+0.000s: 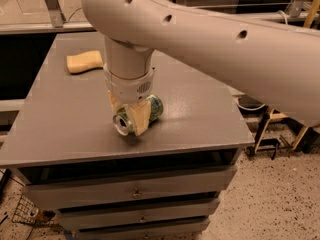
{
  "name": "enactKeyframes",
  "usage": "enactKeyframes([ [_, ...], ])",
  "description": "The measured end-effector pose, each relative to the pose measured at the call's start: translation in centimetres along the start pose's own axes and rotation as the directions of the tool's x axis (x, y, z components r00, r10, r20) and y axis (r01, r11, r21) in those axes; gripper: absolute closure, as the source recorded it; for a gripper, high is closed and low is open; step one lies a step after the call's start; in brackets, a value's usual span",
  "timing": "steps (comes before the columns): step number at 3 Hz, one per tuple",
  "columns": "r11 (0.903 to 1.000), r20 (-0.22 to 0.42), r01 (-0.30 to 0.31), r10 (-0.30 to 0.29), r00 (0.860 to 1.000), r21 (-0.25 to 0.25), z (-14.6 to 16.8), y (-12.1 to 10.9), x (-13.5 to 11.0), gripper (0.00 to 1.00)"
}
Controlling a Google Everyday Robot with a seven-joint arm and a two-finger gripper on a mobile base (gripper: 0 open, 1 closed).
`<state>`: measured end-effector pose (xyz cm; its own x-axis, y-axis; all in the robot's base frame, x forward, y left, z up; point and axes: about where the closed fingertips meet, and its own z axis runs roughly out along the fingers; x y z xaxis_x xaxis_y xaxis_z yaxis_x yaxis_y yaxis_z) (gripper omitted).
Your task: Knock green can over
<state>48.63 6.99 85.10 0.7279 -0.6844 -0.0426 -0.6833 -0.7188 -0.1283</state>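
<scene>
Fingers [141, 118] of the gripper [129, 119] clasp the green can [155, 106] from both sides near the tabletop's [60, 129] front middle. The can lies tipped over, its silver top facing front-left. A yellow sponge [85, 62] sits well apart at the back-left.

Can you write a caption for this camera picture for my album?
Robot's gripper at a green can tipped sideways on a grey table.

Grey table [200, 126] carries sponge [84, 62], green can [154, 106] in claw [127, 120].
</scene>
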Motion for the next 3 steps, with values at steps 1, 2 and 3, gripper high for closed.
enactKeyframes([
  [1, 0.9992, 0.016, 0.023, -0.023, 1.0, -0.032, 1.06, -0.54, -0.89, 0.98],
  [2, 0.9994, 0.015, 0.023, -0.022, 1.0, -0.027, 0.99, -0.54, -0.88, 0.75],
  [3, 0.9994, 0.014, 0.024, -0.023, 1.0, -0.024, 0.99, -0.58, -0.92, 0.52],
])
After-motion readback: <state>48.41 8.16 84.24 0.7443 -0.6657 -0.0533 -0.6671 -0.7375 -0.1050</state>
